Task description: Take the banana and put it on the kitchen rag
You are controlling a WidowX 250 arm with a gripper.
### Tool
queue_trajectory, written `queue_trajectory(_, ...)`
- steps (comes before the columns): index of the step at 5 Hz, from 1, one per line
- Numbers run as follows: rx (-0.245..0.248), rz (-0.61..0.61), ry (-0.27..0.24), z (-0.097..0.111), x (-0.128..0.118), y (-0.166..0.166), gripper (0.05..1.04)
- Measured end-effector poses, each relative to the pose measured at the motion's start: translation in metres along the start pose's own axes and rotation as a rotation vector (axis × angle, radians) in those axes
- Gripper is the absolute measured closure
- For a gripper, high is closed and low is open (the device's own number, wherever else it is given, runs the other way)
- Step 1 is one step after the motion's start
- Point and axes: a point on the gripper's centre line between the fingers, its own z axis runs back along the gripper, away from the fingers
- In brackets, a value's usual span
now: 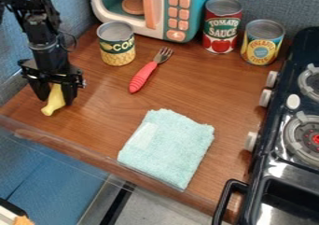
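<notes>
Black toy stove with silver burners [268,175] sits nearest, lower right, black loop handle [226,198] at its near end. Pale knobs [265,98] line its left side, facing the counter.

Brown wood-grain counter [205,93] runs left of the stove. Light aqua terry kitchen rag [168,147] lies on its front part, left of the stove, apart from it. Rag is roughly rectangular, set at an angle, near side at the counter's front edge. Paler patch on its upper-left part.

Yellow toy banana [55,102] is at the left side of the counter, well apart from the rag, not on it. Black two-finger gripper [55,96] hangs down over that spot. Jaws are parted by about the banana's thickness, one on each side, closed on it. Banana tilts, lower end sticking out below the fingertips toward lower left. Can't tell if that end touches the wood.

Fork with coral-red handle and silver tines [144,76] lies between the banana and the microwave, tines toward the back. Metal can with yellow corn label [117,51] stands upright just left of the fork. Teal and white toy microwave with coral buttons [205,11] is behind, brown round piece [133,4] inside. Right of it, two upright cans: tall red-label one [221,28], shorter yellow-label one [261,44], near each other.
</notes>
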Motion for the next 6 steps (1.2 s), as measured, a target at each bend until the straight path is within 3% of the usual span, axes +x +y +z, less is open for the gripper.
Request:
queue_trajectory(1, -0.013, -0.020, 0.009, -0.001, -0.006, -0.004, 0.556)
queue_trajectory(2, -0.050, -0.056, 0.007, 0.005, -0.013, -0.017, 0.556)
queue_trajectory(3, -0.075, -0.166, -0.067, 0.039, -0.017, -0.041, 0.556)
queue_trajectory(4, -0.099, -0.291, -0.110, 0.059, -0.023, -0.079, 0.556)
queue_trajectory(6, -0.170, -0.522, -0.112, 0.062, -0.038, -0.173, 0.556)
